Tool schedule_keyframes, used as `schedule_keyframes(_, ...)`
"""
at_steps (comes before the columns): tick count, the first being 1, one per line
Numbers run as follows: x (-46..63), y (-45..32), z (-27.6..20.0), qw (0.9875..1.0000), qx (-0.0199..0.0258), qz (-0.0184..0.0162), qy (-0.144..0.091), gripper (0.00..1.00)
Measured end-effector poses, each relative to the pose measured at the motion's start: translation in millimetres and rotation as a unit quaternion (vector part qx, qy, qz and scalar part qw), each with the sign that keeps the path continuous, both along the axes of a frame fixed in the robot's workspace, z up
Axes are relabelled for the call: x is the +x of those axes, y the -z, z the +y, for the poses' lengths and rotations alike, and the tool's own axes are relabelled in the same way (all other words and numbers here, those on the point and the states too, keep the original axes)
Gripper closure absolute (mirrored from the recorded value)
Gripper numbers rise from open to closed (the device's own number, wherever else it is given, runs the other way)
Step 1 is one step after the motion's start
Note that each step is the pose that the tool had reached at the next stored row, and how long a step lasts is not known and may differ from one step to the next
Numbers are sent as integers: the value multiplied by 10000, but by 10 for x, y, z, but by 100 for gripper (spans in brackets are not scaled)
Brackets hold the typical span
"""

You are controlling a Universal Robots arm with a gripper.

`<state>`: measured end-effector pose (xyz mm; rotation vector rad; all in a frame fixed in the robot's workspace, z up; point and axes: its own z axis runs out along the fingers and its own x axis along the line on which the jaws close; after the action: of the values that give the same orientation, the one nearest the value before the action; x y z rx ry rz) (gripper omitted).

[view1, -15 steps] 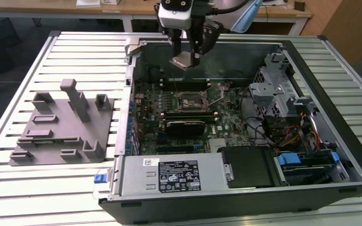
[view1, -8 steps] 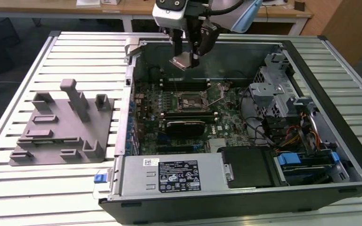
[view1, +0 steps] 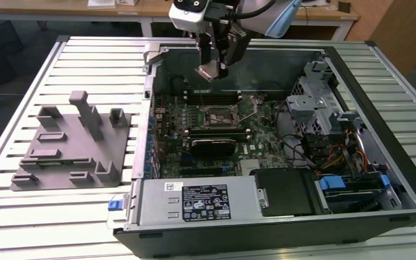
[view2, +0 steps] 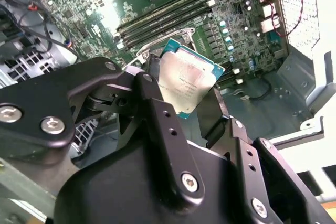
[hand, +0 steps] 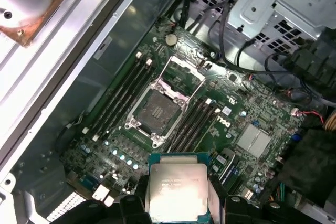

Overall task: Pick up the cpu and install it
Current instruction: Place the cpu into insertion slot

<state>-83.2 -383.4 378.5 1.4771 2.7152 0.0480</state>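
Pincer (view1: 213,68) closed on cpu (view2: 188,80), chip clamped at opposite edges between black fingers (view2: 157,114), pale metal top showing in both wrist views. Hangs in air above open computer case (view1: 381,108), over green motherboard (hand: 252,114), well apart from dark metal-framed socket (hand: 157,110). Grey holder (view1: 71,143) with upright posts on slatted worktop (view1: 20,216), beside case at the exterior view's left.

Arm (view1: 267,13) overhead, wrist approx vertical, gripper (view1: 214,67) tips-down, fingers (view2: 157,109) tight on cpu (view2: 187,81)

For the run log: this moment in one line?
gripper shut on silver-topped square cpu | cpu above open computer case | dark square socket empty
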Motion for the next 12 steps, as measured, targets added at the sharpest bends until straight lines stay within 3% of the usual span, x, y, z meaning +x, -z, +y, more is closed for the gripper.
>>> schedule_keyframes(6,0,9,5,9994,-1,0,351,47)
schedule_keyframes(12,0,14,8,9976,0,0,688,47)
